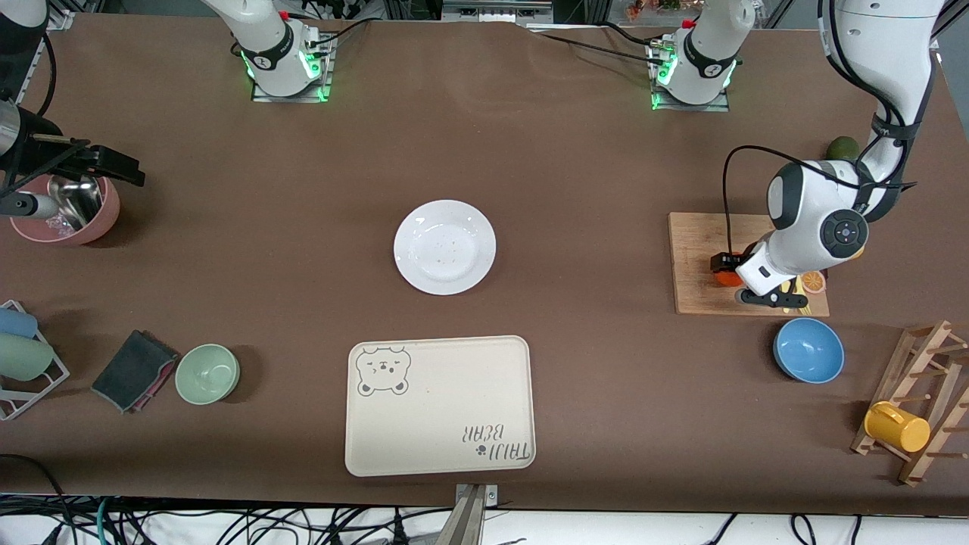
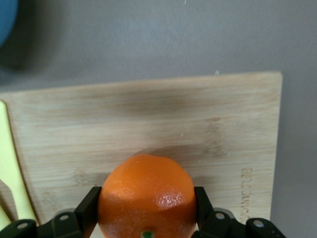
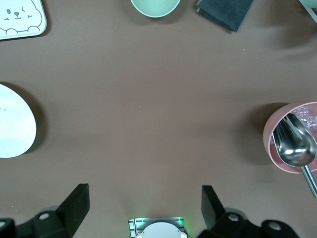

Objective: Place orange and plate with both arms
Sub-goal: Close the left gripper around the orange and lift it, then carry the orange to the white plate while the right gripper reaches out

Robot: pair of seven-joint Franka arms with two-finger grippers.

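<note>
The orange [image 1: 728, 278] rests on a wooden cutting board [image 1: 696, 257] toward the left arm's end of the table. My left gripper [image 1: 734, 274] is down on it, with both fingers pressed against its sides. In the left wrist view the orange [image 2: 146, 188] fills the gap of the left gripper [image 2: 147, 198], over the board [image 2: 148, 114]. The white plate [image 1: 444, 246] lies bare at the table's middle, and its edge shows in the right wrist view [image 3: 12, 124]. My right gripper [image 1: 121, 168] hangs open and holding nothing above the table by a pink bowl; its own view [image 3: 144, 198] shows it the same.
A beige bear-print tray [image 1: 439, 405] lies nearer the camera than the plate. A blue bowl [image 1: 808, 350] sits by the board and an orange slice [image 1: 814, 281] lies on the board. The pink bowl [image 1: 68, 212] holds a metal scoop. Also here: a green bowl [image 1: 207, 373], a dark cloth [image 1: 135, 369], and a yellow mug [image 1: 897, 426] on a wooden rack.
</note>
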